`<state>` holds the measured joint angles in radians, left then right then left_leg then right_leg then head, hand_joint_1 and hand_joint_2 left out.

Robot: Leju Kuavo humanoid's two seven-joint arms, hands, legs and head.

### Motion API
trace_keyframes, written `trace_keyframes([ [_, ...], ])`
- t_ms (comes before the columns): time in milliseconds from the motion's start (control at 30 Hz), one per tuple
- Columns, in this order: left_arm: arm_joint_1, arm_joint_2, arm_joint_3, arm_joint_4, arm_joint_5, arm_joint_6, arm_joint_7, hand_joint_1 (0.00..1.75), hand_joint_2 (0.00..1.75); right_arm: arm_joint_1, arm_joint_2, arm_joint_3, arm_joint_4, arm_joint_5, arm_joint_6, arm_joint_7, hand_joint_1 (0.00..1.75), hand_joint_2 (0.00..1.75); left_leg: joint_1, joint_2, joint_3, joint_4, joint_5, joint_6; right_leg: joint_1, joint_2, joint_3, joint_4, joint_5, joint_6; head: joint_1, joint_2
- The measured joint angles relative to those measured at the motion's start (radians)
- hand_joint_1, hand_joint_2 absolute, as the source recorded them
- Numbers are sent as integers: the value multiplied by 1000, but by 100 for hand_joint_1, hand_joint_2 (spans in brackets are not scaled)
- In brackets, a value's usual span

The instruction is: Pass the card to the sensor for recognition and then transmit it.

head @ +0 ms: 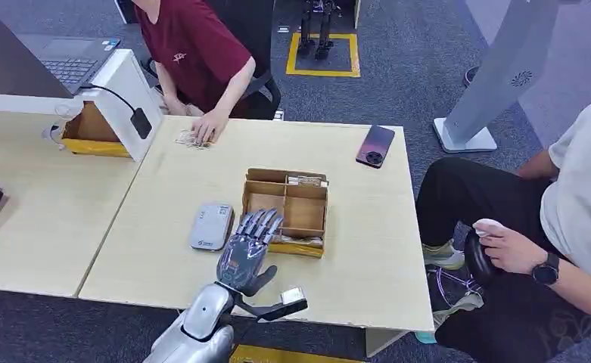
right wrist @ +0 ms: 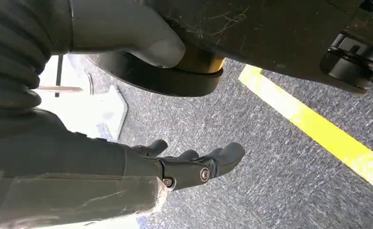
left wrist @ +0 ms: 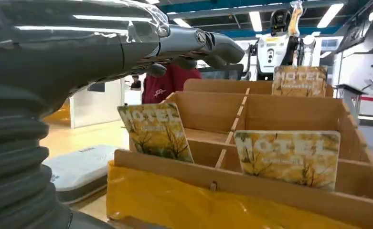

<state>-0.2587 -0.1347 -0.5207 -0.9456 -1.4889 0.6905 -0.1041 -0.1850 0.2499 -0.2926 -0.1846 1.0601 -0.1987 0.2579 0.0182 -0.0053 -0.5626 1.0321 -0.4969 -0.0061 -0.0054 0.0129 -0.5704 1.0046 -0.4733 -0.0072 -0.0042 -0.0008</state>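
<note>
A wooden card box (head: 285, 198) with several compartments stands mid-table. Yellow "MOTEL" cards lean in it: one in the near left compartment (left wrist: 155, 131), one in the near right (left wrist: 289, 157), one at the far side (left wrist: 299, 81). The white-grey card sensor (head: 212, 225) lies flat just left of the box, and is also visible beside the box front (left wrist: 79, 169). My left hand (head: 248, 249) hovers at the box's near left corner, fingers stretched out above the near left card, holding nothing. My right hand (right wrist: 189, 164) hangs over the carpet, fingers loosely extended and empty.
A dark phone (head: 375, 145) lies at the table's far right. A person in red rests a hand on loose cards (head: 194, 138) at the far edge. Another person sits at the right (head: 564, 219). A laptop (head: 69, 64) and an open carton (head: 95, 132) stand at the left.
</note>
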Motion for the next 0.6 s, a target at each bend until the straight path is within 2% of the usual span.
trace_keyframes([
  [433, -14, -1, 7, 51, 12, 0, 6, 0, 175, 0, 0, -9, 1, 5, 0, -12, 0, 175, 0, 0, 0, 0, 0, 0, 0, 0, 0, 0, 0, 0, 0, 0],
  [600, -23, -10, 33, 50, 20, 0, 6, 0, 175, 4, 0, -11, 1, 12, -3, -17, 0, 175, 0, 0, 0, 0, 0, 0, 0, 0, 0, 0, 0, 0, 0, 0],
])
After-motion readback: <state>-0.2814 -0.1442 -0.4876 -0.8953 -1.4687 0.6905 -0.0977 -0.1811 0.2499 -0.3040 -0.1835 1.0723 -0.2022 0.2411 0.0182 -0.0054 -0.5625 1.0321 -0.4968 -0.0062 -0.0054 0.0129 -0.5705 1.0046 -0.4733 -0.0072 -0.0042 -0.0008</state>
